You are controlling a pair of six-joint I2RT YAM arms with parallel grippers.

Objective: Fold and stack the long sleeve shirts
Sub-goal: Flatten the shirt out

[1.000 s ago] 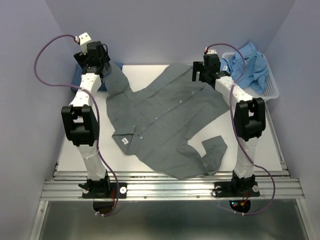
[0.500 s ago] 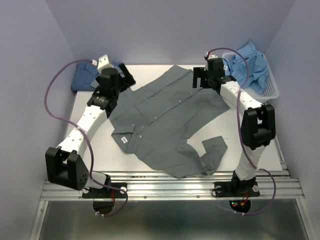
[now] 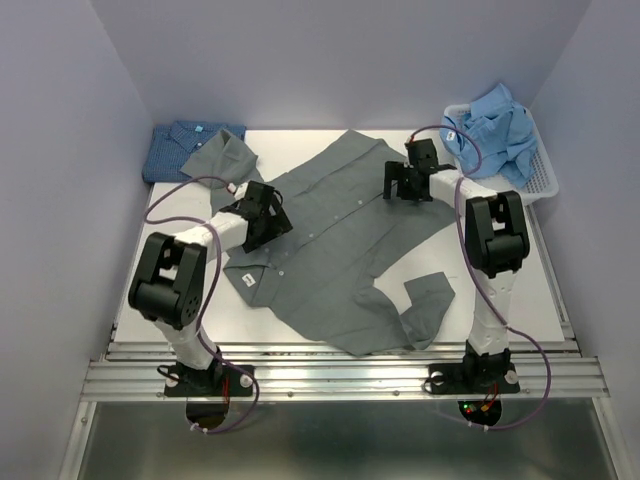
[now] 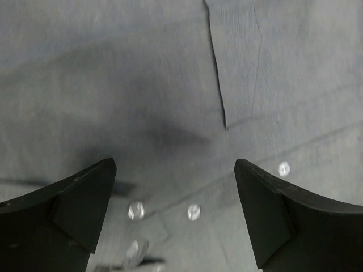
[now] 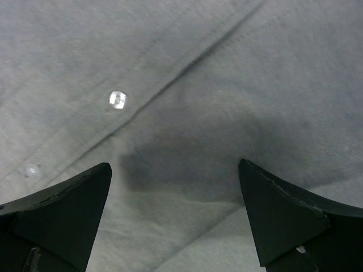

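Observation:
The mid-grey shirt [image 3: 330,240] lies spread face up across the table, collar toward the front left. One sleeve [image 3: 222,155] reaches back left and the other [image 3: 425,300] is bent at the front right. My left gripper [image 3: 268,215] is open and empty, low over the shirt's chest by the button placket [image 4: 193,212]. My right gripper [image 3: 405,185] is open and empty, low over the shirt's lower part [image 5: 187,130]. The dark blue dotted shirt [image 3: 180,143] lies folded at the back left. The light blue shirt [image 3: 495,120] is heaped in the basket.
The white mesh basket [image 3: 540,178] stands at the back right corner. The grey sleeve's end overlaps the dark blue shirt. Purple walls close in on the left, back and right. Bare table shows at the front left [image 3: 170,310] and right [image 3: 520,290].
My left arm has swung from the back left corner forward and down onto the grey shirt's chest. My right gripper has come slightly forward and lower. The dark blue shirt is now mostly uncovered.

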